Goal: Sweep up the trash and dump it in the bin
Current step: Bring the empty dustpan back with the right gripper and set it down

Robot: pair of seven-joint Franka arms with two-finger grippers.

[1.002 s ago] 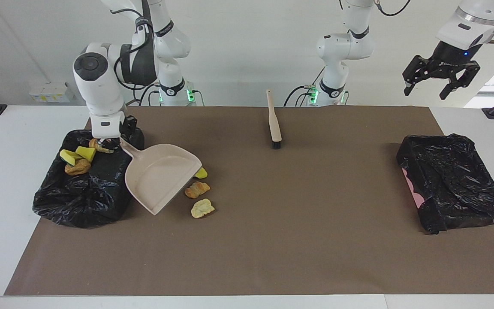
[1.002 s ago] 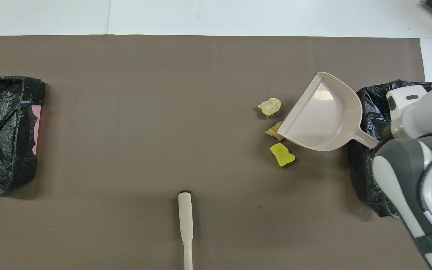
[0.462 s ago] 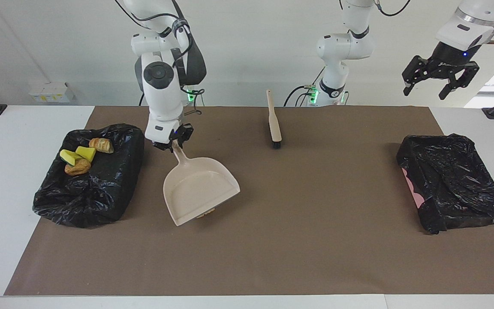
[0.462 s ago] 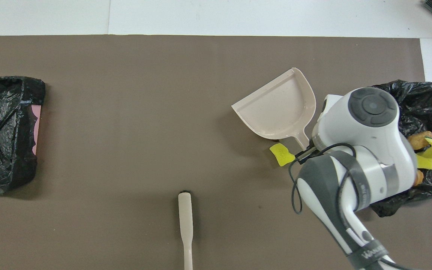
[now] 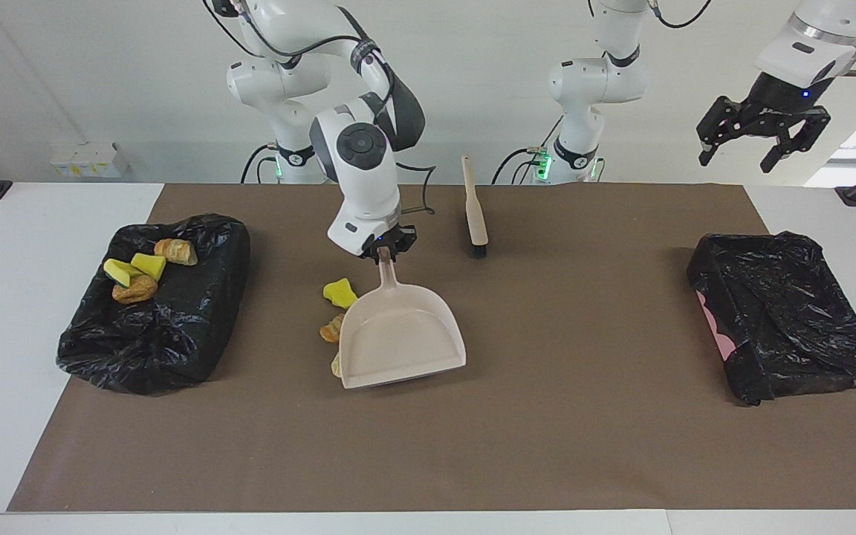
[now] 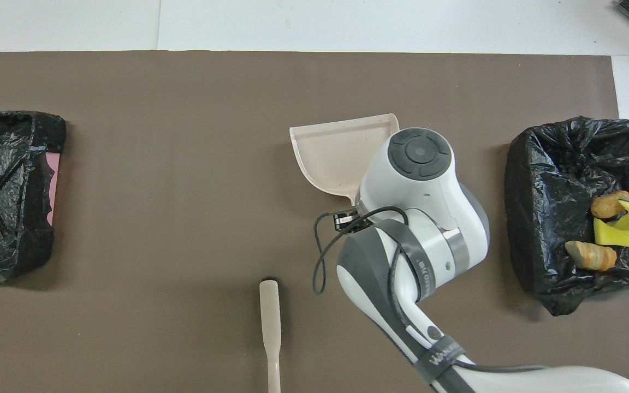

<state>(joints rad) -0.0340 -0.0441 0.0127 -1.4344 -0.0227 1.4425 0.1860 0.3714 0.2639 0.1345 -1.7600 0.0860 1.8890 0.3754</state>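
My right gripper (image 5: 383, 254) is shut on the handle of the beige dustpan (image 5: 402, 334), held low over the middle of the mat with its mouth pointing away from the robots. Three loose trash pieces lie beside the pan toward the right arm's end: a yellow chunk (image 5: 340, 292), a brown bit (image 5: 331, 329) and a pale one (image 5: 336, 365) half hidden by the pan. The black-lined bin (image 5: 153, 334) holds several trash pieces (image 5: 138, 271). In the overhead view the right arm covers the loose pieces and part of the dustpan (image 6: 328, 150). My left gripper (image 5: 762, 141) hangs open, high over the left arm's end.
The beige brush (image 5: 475, 212) lies on the mat close to the robots, its handle (image 6: 271, 322) pointing at them. A second black-bagged bin (image 5: 785, 319) sits at the left arm's end of the table. The bin with the trash (image 6: 544, 180) stands at the right arm's end.
My right arm has swung the dustpan away from the bin to the middle of the mat, turning its mouth away from the robots. The left arm has not moved.
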